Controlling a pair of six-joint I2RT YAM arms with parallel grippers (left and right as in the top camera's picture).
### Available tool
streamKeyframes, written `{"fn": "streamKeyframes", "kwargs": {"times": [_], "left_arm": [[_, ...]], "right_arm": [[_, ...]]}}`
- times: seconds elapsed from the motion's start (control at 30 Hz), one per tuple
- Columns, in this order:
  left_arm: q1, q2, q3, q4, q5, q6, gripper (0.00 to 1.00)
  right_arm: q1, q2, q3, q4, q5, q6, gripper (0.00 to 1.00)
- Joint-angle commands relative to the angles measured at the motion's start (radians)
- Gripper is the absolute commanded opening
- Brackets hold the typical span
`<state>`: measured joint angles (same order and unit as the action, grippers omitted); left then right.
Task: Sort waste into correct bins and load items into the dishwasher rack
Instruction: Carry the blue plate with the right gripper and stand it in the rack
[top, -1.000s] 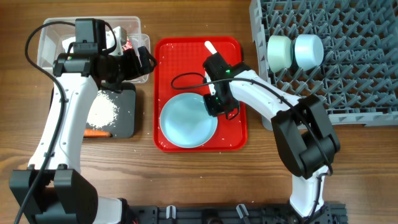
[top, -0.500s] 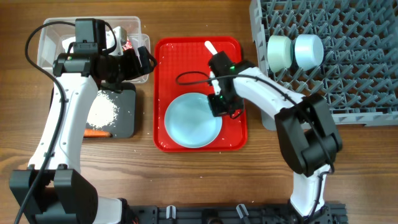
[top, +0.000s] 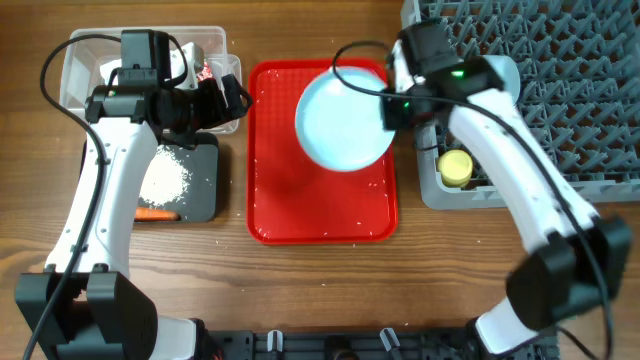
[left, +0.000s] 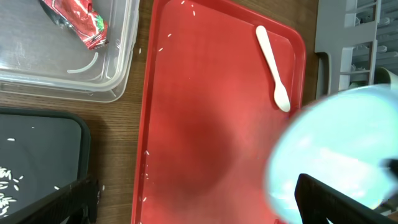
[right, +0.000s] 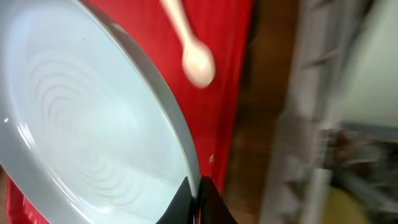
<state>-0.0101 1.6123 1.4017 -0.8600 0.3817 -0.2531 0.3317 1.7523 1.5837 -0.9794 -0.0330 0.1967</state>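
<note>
My right gripper (top: 392, 108) is shut on the rim of the large pale blue plate (top: 342, 122) and holds it tilted above the back of the red tray, next to the grey dishwasher rack (top: 570, 120). In the right wrist view the jaws (right: 196, 199) pinch the plate's edge (right: 81, 118). The white spoon (left: 272, 68) lies on the tray at the back; it also shows in the right wrist view (right: 189, 46). A yellow cup (top: 456, 168) sits in the rack's front left corner. My left gripper (top: 235, 100) is open and empty (left: 205, 208) beside the clear tub (top: 80, 85).
The clear tub holds the red wrapper (left: 81, 25) and white tissue (top: 180, 58). The black tray (top: 203, 195) holds rice (top: 165, 180) and a carrot (top: 155, 214). A few rice grains lie on the red tray (top: 300, 215). My right arm hides most of the bowls.
My right gripper has lifted the plate off the front of the red tray and carried it back and right toward the rack. The yellow cup is now uncovered. The left arm has not moved.
</note>
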Motion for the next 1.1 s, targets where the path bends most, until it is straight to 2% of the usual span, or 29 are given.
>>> {"fn": "streamKeyframes", "kwargs": {"times": [0.0,0.07,0.23,0.37,0.5,0.63,0.83,1.07], "left_arm": [[0.001,0.005,0.003,0.002,-0.006,-0.002,1.00],[0.001,0.005,0.003,0.002,-0.006,-0.002,1.00],[0.001,0.005,0.003,0.002,-0.006,-0.002,1.00],[0.001,0.006,0.003,0.002,-0.006,-0.002,1.00],[0.001,0.006,0.003,0.002,-0.006,-0.002,1.00],[0.001,0.006,0.003,0.002,-0.006,-0.002,1.00],[0.001,0.005,0.003,0.002,-0.006,-0.002,1.00],[0.001,0.006,0.003,0.002,-0.006,-0.002,1.00]], "right_arm": [[-0.027,-0.127,0.049,0.038,0.233,0.013,0.04],[-0.047,-0.180,0.049,0.079,0.381,0.050,0.04],[-0.128,-0.245,0.049,0.183,0.690,0.035,0.04],[-0.218,-0.235,0.046,0.299,0.846,-0.086,0.04],[-0.318,-0.186,0.046,0.429,0.879,-0.261,0.04],[-0.406,-0.122,0.046,0.485,0.892,-0.369,0.04],[-0.488,0.003,0.046,0.485,0.931,-0.381,0.04],[-0.503,0.094,0.046,0.479,0.929,-0.376,0.04]]}}
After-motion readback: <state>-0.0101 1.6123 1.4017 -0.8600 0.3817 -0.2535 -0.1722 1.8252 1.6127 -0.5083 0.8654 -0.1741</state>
